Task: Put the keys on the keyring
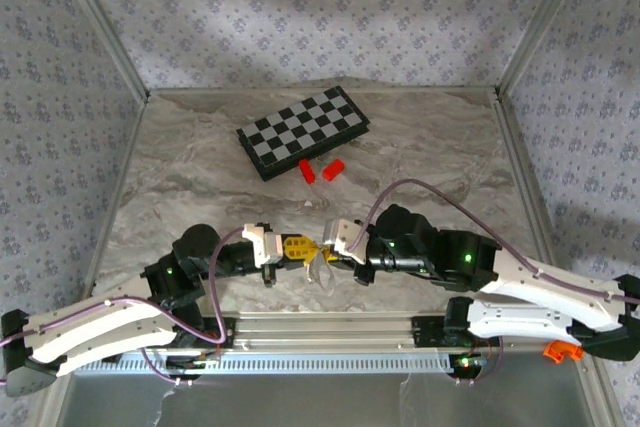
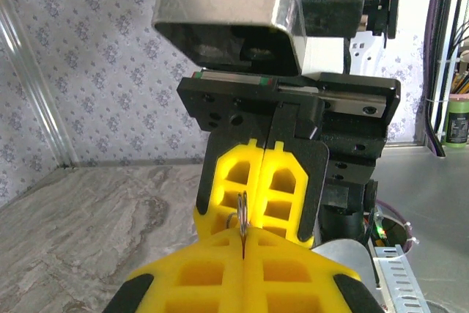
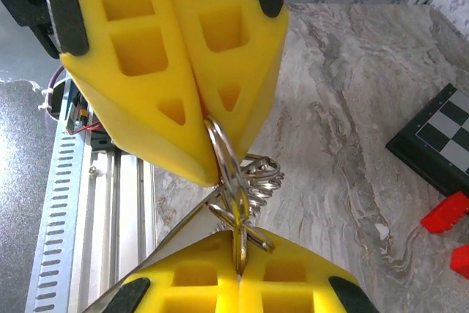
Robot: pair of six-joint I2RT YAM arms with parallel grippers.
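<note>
My left gripper (image 3: 207, 128) and right gripper (image 3: 239, 273) meet tip to tip over the near middle of the table (image 1: 430, 147). Both are clamped tight on the keyring (image 3: 233, 181) between them. I cannot make out the key. Threading unfinished, I judge.

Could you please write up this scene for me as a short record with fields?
left hand: shut on thin silvery metal keyring
right hand: shut on the same keyring, tip to tip with left hand
grey marbled table: hands meet near its front edge
folded black-and-white chessboard: far centre
two red blocks: beside chessboard's near edge
</note>
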